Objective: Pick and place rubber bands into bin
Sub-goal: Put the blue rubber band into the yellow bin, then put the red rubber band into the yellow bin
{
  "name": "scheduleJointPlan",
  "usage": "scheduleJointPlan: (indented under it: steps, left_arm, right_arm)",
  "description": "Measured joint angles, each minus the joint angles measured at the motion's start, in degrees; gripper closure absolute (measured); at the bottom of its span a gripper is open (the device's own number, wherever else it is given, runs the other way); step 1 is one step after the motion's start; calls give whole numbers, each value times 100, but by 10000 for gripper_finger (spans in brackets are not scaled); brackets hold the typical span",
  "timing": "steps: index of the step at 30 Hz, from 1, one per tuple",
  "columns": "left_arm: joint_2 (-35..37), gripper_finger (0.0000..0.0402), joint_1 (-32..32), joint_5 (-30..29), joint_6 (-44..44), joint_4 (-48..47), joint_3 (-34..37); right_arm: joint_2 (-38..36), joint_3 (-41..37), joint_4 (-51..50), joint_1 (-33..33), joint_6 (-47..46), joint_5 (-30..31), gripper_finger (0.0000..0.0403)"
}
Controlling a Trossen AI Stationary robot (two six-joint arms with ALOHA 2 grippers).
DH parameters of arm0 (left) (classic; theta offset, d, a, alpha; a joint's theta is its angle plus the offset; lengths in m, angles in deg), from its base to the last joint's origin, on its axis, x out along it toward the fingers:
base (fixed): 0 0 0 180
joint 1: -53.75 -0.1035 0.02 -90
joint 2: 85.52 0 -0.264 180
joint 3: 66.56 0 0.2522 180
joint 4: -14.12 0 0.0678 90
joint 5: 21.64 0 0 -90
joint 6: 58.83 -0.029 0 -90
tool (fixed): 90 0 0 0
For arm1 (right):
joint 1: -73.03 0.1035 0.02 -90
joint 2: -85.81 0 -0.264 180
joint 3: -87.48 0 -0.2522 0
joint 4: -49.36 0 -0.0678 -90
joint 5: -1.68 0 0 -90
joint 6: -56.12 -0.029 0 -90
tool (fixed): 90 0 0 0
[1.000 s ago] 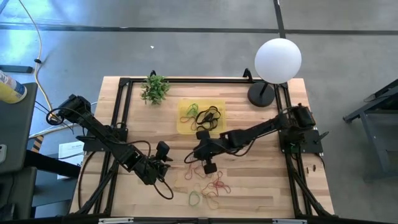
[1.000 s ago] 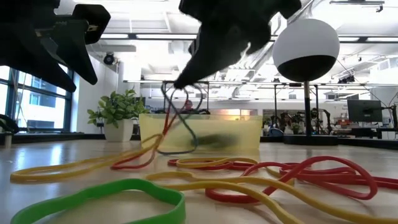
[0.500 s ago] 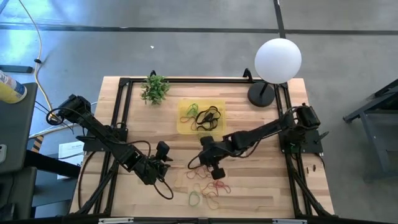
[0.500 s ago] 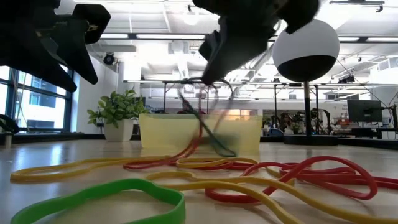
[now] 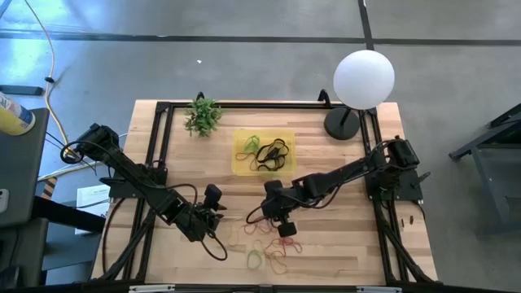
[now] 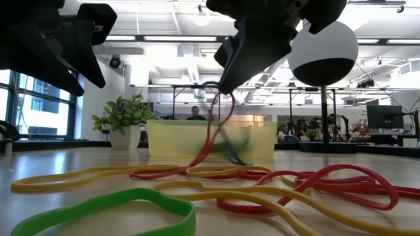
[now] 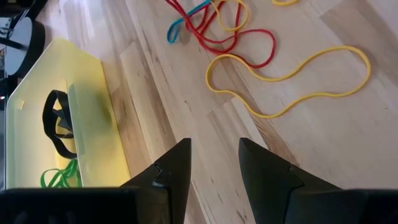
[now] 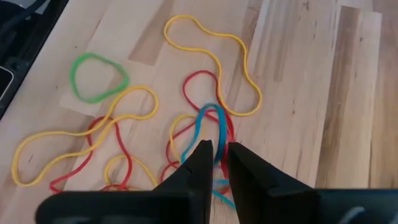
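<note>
The rubber bands point(image 8: 186, 118) lie in a loose tangle on the worktop point(image 5: 342, 244), near its front edge, with a few more already in the bin point(image 5: 262, 153) farther back; they look light, limp and stretchy, so one lifted strand is likely to drag its neighbours along. A good hold seems to be a free arc at the edge of the pile (not the knotted middle). The right claw point(image 8: 216, 152) hangs just above the tangle, its fingers pinched close on a blue and a red strand that trail down to the pile in the low view. The left claw point(image 7: 214, 163) waits apart over bare wood, fingers parted and holding nothing. Which loops are interlocked is hard to make out, and the right arm hides part of the pile from above.
</note>
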Motion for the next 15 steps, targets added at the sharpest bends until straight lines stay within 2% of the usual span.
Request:
scheduleJointPlan:
  steps: [15]
  left_arm:
    - [0, 279, -2, 2, 13, -36, 2]
  right_arm:
    - [422, -2, -119, -11, -89, -129, 349]
